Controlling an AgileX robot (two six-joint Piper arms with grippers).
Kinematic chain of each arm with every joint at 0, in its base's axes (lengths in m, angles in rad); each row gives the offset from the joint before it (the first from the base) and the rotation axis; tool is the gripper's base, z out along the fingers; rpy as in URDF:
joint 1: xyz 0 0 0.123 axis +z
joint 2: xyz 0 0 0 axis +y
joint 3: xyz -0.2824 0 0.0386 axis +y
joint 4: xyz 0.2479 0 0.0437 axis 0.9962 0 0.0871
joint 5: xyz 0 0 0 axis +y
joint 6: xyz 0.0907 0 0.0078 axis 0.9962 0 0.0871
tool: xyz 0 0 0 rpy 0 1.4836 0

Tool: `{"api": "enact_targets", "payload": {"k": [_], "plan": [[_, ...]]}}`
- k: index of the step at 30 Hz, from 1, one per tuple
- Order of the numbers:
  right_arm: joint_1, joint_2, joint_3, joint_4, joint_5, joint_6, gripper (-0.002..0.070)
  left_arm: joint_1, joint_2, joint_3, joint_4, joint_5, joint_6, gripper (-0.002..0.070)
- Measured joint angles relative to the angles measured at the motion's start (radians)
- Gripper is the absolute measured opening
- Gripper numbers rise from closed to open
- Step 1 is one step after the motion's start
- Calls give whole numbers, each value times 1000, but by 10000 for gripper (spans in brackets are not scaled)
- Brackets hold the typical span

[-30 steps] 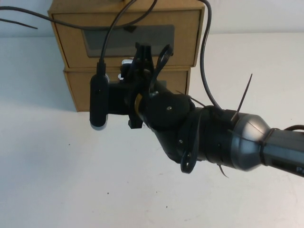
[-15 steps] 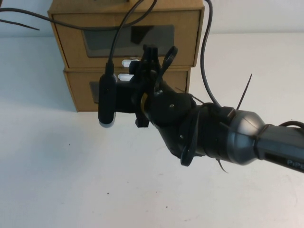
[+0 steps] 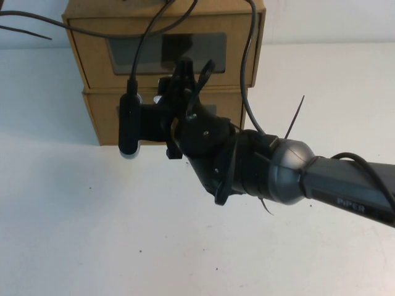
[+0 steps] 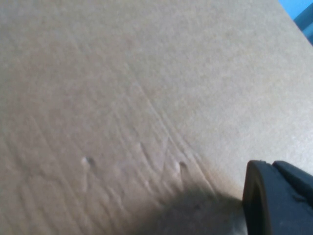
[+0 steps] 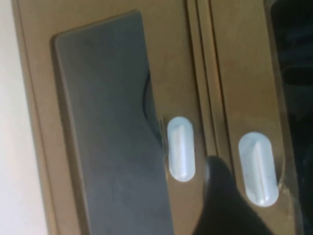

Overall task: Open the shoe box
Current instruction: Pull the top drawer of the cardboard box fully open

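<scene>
At the table's [image 3: 92, 234] 12 o'clock edge: two cardboard boxes, stacked, the upper shoe box [image 3: 92, 55] on the lower shoe box [image 3: 99, 126], each with a dark window in its front. Both fronts sat flush, and neither box showed as pulled open. Right gripper [image 3: 165, 89]: reached in from 4 o'clock and stood at the seam between the two fronts, by their white knobs, one on each box, pinching nothing. Left gripper [image 4: 279, 196]: close over plain cardboard, seen only in its own wrist view; grip state could not be told. Progress, as judged: approach made, no hold taken, opening wholly outstanding.
</scene>
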Motion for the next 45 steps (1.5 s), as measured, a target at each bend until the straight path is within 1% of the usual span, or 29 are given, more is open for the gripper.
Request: {"api": "enact_targets", "payload": {"k": [12, 18, 24, 30, 39, 42, 45], "plan": [[-55, 13, -11, -2, -35, 0, 249, 0, 0, 0, 0, 0, 0, -5], [-68, 13, -25, -4, -81, 0, 245, 0, 0, 0, 0, 0, 0, -5], [-75, 32, -51, -4, -83, 0, 242, 0, 0, 0, 0, 0, 0, -5], [-75, 75, -93, -4, -83, 0, 224, 0, 0, 0, 0, 0, 0, -5], [-79, 77, -97, -15, -79, 0, 144, 0, 0, 0, 0, 0, 0, -5], [-79, 77, -97, -19, -76, -2, 97, 0, 0, 0, 0, 0, 0, -5], [-79, 77, -97, -19, -73, -2, 33, 0, 0, 0, 0, 0, 0, -5]]}}
